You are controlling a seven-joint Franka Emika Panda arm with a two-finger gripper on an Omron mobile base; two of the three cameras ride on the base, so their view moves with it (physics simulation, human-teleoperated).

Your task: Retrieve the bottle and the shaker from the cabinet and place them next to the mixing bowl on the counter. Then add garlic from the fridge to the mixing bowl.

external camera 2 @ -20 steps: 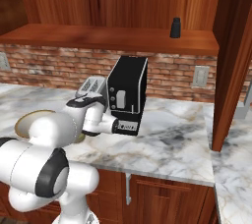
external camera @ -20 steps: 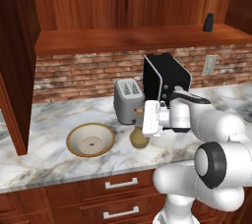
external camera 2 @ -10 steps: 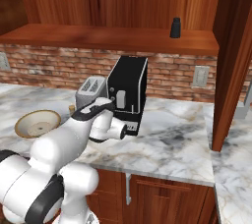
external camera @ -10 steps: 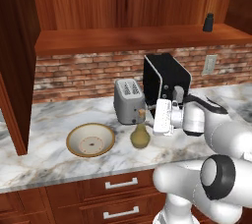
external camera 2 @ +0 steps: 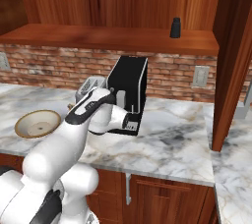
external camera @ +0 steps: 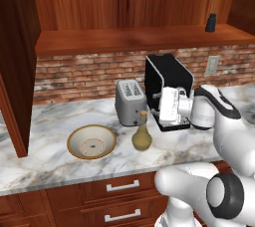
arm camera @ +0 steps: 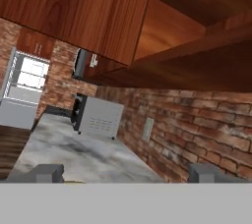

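Note:
The olive-tan bottle (external camera: 142,136) stands upright and free on the marble counter (external camera: 50,156), just right of the mixing bowl (external camera: 92,142), which also shows at the left of the right base view (external camera 2: 38,123). The small black shaker (external camera: 211,22) (external camera 2: 175,27) sits at the right end of the cabinet shelf (external camera: 139,39). My gripper (external camera: 160,105) (external camera 2: 129,120) hovers open and empty in front of the black coffee machine, up and to the right of the bottle. Its fingertips (arm camera: 47,171) stand wide apart. Garlic is out of view.
A silver toaster (external camera: 130,102) stands behind the bottle, and a black coffee machine (external camera: 168,89) is right of it against the brick wall. An open cabinet door (external camera: 17,61) hangs at the left. A wooden side panel (external camera 2: 231,61) rises at the right.
My gripper has drawn back from the bottle, rising and moving right toward the coffee machine. The bottle stays where it stood beside the bowl.

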